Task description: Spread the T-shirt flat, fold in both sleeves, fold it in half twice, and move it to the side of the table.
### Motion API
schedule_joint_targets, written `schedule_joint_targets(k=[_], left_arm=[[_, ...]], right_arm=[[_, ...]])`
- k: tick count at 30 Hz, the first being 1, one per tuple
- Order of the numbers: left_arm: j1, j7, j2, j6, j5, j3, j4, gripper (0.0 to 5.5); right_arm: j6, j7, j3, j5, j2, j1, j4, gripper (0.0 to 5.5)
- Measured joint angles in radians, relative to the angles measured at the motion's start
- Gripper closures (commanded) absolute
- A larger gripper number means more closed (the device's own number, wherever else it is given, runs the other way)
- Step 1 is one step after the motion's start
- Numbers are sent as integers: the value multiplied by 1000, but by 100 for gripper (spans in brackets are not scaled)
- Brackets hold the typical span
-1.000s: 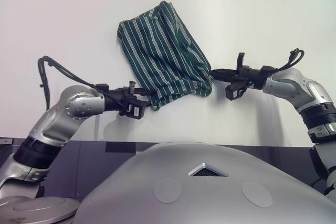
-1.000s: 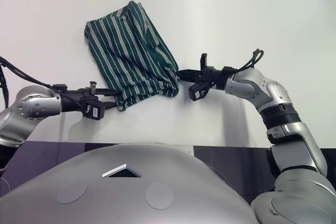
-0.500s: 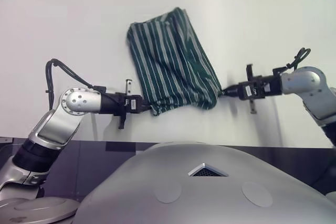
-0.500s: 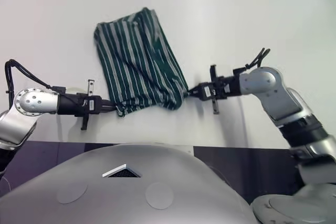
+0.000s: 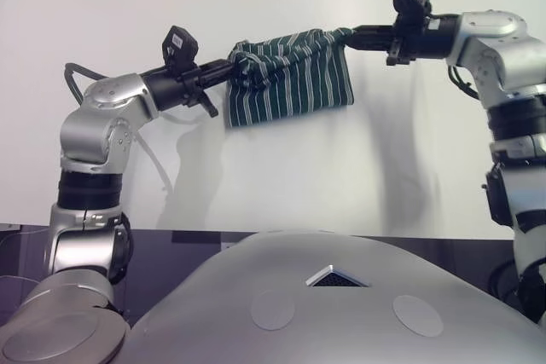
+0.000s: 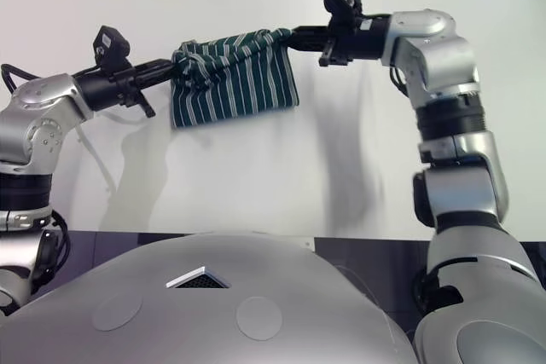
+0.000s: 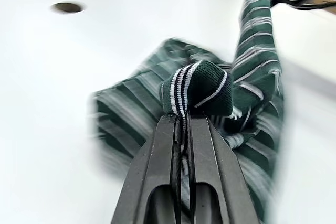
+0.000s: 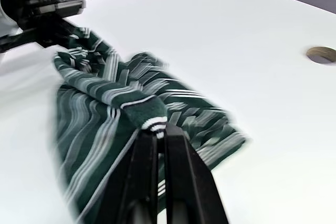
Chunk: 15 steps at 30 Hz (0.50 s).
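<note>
Left eye view: we hold the shirt (image 5: 294, 83) aloft over the table (image 5: 256, 176), strung between the arms, left gripper (image 5: 229, 72) clamped on one ribbed edge, right gripper (image 5: 348, 33) on another. Its long axis runs gripper to gripper, cloth sagging below; we judge both arms equally near.

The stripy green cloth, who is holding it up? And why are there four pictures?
Those are a robot's two metal arms. Each ends in a pinching claw. The left claw and the right claw each pinch one end of the T-shirt, so it hangs between them above the white table. Two pictures come from cameras in the robot's head, looking down over its arms. The other two come from small cameras on its wrists, looking along each shut claw.
</note>
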Motion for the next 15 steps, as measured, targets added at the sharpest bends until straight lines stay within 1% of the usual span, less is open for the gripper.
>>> schedule_joint_targets(k=[3,6,7,11,14,15], left_arm=[[-24,66,-41,-6,39,4,50,550],[-47,124,-88,-8,61,28,103,550],[-61,143,-106,-17,67,36,126,518],[-102,213,-190,-24,55,98,188,460],[-127,287,-254,-24,47,157,249,453],[-134,324,-286,-28,45,177,272,453]], right_arm=[[-49,-58,-33,-41,84,-47,129,550],[-84,-113,-73,-80,127,-97,235,550],[-91,-134,-80,-91,140,-111,276,517],[-91,-208,-106,-150,189,-148,404,455],[-94,-287,-210,-113,244,-178,460,448],[-123,-349,-280,-76,273,-192,475,448]])
